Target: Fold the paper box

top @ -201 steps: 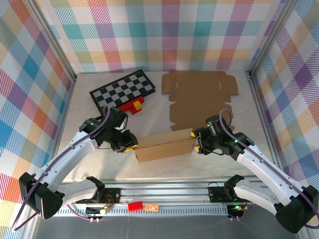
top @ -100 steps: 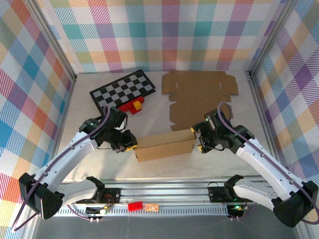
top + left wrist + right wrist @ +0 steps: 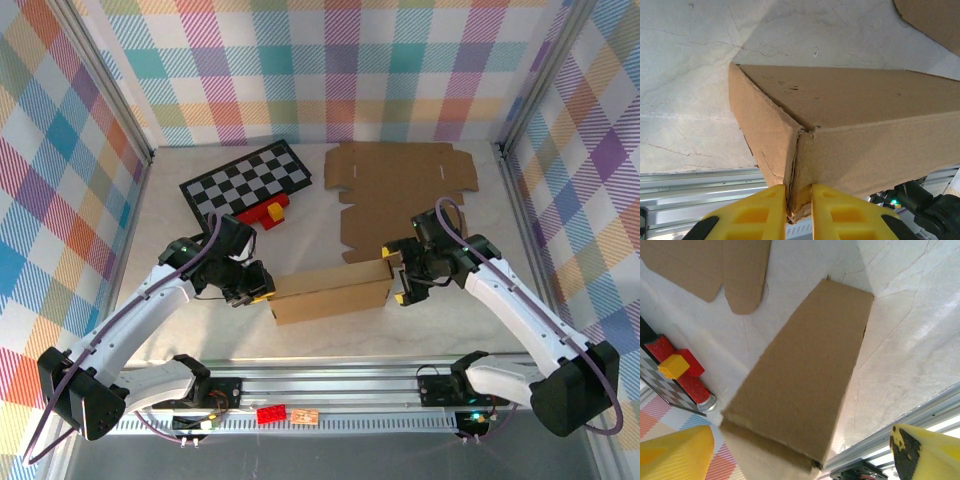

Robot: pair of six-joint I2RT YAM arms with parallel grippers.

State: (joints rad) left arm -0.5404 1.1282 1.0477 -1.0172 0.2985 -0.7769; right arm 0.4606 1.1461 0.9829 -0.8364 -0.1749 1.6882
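Note:
The brown paper box (image 3: 330, 290), folded into a long low shape, lies at the near middle of the table. My left gripper (image 3: 262, 292) is at its left end. In the left wrist view its yellow fingers (image 3: 762, 210) are shut on the torn corner edge of the box (image 3: 850, 115), pinching the cardboard between them. My right gripper (image 3: 398, 278) stands at the box's right end. In the right wrist view its jaws are spread wide on either side of the box (image 3: 800, 385), with the fingertips (image 3: 675, 450) apart from the cardboard.
A flat unfolded cardboard sheet (image 3: 400, 195) lies at the back right. A checkerboard (image 3: 247, 182) with a red-and-yellow block (image 3: 268, 211) beside it sits at the back left. A metal rail (image 3: 320, 385) runs along the near edge. Plaid walls enclose the table.
My right gripper has opened wide and let go of the box's right end, shifting slightly back. The left gripper has tightened a little on the left corner.

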